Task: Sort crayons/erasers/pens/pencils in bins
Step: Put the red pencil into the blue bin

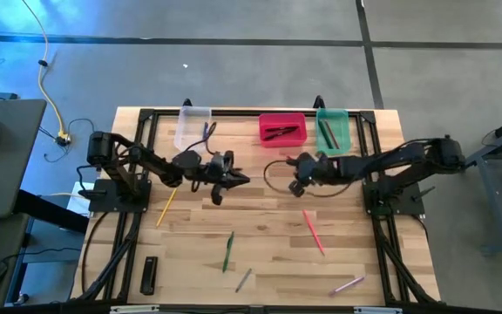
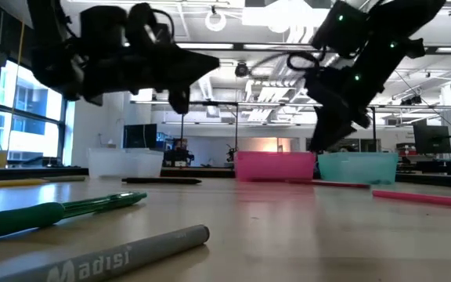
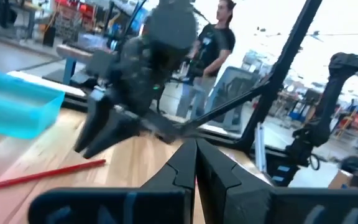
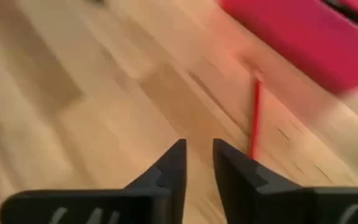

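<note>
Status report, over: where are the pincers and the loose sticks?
Left pincer shut, empty, mid-table. Right pincer slightly open, empty, near pink-red bin. Red stick, green pen loose on table. Nothing in the way.

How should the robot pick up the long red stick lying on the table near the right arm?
Grip the red stick around its middle, coming straight down from above with the fingers across its thin width. It lies flat and alone on the bare wood table, slanted, so the gripper would probably need turning to match. The right gripper is nearest.
</note>
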### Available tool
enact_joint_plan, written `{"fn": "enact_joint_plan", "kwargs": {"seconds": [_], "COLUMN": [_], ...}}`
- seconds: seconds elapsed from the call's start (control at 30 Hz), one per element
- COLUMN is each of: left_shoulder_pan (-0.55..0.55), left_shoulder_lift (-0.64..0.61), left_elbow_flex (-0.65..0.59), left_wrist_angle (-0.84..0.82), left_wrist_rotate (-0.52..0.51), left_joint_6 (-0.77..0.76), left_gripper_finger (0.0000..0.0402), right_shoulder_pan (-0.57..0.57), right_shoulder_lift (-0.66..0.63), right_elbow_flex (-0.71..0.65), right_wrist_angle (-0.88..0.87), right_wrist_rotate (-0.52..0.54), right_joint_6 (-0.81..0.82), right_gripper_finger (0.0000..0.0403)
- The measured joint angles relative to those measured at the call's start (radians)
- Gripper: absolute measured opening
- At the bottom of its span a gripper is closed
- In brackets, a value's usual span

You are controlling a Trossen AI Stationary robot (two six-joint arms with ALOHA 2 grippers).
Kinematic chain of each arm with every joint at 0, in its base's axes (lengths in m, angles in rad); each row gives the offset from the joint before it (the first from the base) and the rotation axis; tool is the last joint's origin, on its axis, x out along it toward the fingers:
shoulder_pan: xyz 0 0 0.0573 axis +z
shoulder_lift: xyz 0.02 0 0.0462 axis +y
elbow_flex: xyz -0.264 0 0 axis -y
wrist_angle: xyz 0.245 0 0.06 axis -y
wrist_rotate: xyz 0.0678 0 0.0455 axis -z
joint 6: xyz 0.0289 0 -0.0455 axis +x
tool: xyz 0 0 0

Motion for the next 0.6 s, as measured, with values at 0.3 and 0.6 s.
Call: {"fn": "enact_joint_plan", "kwargs": {"seconds": [0.3, 0.6], "left_shoulder_pan": [-0.019, -0.040], "left_shoulder_lift": [0.000, 0.001], "left_elbow_flex": [-0.112, -0.129], "left_wrist_angle": [0.129, 0.131], "left_wrist_rotate": [-0.054, -0.063], "left_joint_6": [0.001, 0.017], "left_gripper_finger": [0.0000, 0.0000], "right_shoulder_pan": [-0.190, -0.259], "right_shoulder_lift": [0.002, 0.007], "right_elbow_flex": [0.004, 0.004], "right_wrist_angle": [-0.231, -0.279], "right_wrist_rotate": [-0.131, -0.174], "right_joint_6": [-0.045, -0.099], "right_gripper_finger": [0.0157, 0.0139]}}
